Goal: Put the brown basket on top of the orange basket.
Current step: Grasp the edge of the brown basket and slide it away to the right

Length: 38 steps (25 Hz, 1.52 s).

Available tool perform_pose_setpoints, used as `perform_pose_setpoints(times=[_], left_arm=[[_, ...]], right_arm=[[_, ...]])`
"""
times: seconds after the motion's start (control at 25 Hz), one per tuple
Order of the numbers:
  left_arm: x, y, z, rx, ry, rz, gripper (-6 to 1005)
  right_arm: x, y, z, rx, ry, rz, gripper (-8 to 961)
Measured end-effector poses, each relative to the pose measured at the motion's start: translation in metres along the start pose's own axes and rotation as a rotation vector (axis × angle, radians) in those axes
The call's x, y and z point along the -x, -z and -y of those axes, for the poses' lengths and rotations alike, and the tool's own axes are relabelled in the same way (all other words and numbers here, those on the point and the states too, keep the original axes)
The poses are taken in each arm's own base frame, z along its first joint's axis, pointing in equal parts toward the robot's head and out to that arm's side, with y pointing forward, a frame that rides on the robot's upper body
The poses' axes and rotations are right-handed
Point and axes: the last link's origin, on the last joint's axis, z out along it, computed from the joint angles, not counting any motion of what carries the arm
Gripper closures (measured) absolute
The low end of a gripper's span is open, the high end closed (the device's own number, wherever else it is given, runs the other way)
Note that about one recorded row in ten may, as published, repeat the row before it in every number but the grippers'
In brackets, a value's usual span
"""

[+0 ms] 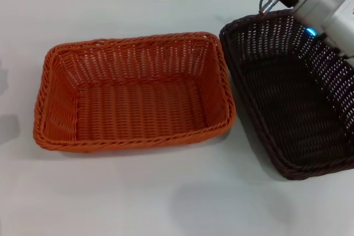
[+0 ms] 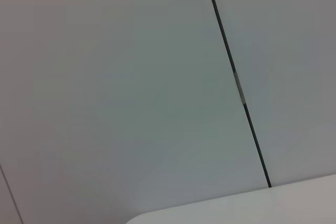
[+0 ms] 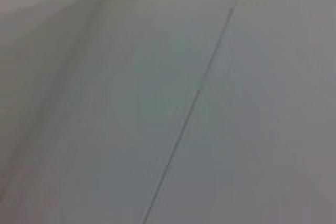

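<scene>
The orange basket [image 1: 133, 89] sits empty on the white table, left of centre in the head view. Close beside it on the right is the brown basket [image 1: 293, 98], turned at an angle, with its right side running out of the picture. My right arm reaches in from the upper right, and my right gripper [image 1: 268, 3] is in the air above and beyond the brown basket's far rim. The top edge of the picture cuts off part of the gripper. My left gripper shows in no view. Both wrist views hold only pale wall panels, but for a strip of the table edge in the left one.
The white table [image 1: 166, 197] spreads in front of and behind the two baskets. In the left wrist view a strip of the table edge [image 2: 252, 205] shows under a wall with a dark seam [image 2: 236, 77].
</scene>
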Motion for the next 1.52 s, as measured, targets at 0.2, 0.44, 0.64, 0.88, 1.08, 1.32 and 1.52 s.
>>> perform_pose_setpoints(times=[0.2, 0.44, 0.64, 0.88, 1.08, 1.32, 1.52], left_arm=[[0.001, 0.0, 0.0, 0.0, -0.001, 0.005, 333], [0.001, 0.0, 0.001, -0.004, 0.005, 0.006, 333], [0.001, 0.0, 0.002, -0.006, 0.005, 0.004, 333], [0.0, -0.001, 0.002, -0.007, -0.003, 0.003, 333], [0.0, -0.001, 0.003, -0.009, -0.004, 0.003, 333], [0.002, -0.001, 0.007, -0.027, 0.0, 0.01, 333], [0.002, -0.001, 0.008, -0.032, 0.001, 0.013, 333]], right_arm=[[0.004, 0.004, -0.001, -0.006, -0.001, 0.032, 143], [0.006, 0.003, -0.002, 0.014, 0.012, 0.041, 145], [0.006, 0.001, 0.003, -0.023, -0.001, 0.035, 147], [0.002, -0.005, 0.015, -0.096, -0.259, -0.002, 149], [0.013, -0.04, 0.023, -0.057, -0.38, -0.136, 151], [0.037, -0.092, 0.03, -0.035, -0.37, -0.364, 153], [0.066, -0.126, 0.034, 0.061, -0.395, -0.459, 154]])
